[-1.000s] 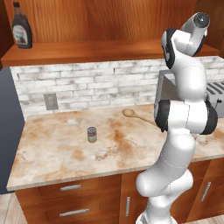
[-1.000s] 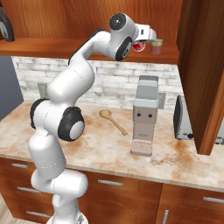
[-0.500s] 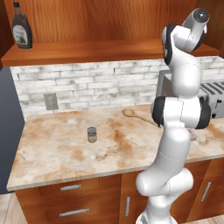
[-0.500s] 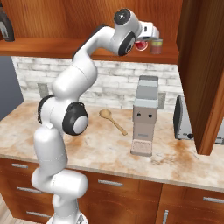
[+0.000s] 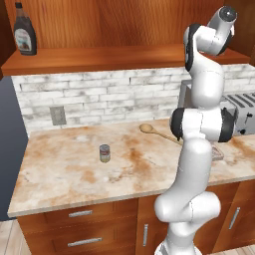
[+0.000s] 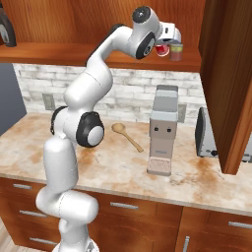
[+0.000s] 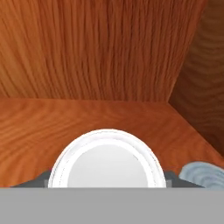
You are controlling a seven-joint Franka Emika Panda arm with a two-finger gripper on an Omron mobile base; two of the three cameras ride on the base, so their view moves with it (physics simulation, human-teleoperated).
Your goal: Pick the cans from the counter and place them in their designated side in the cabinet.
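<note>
Gripper (image 6: 162, 48) closed on red can (image 6: 161, 49), held just above cabinet shelf (image 6: 59, 51) at its right end beside green-pink can (image 6: 176, 51), prob. for set-down; olive can (image 5: 104, 153) on counter (image 5: 64, 172), well below shelf.

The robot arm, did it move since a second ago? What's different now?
A little. The gripper carrying the red can has pushed further along the cabinet shelf, ending right beside the small can standing there. It hasn't let go. The olive-grey can on the counter, the wooden spoon and the syrup bottle stayed put.
</note>
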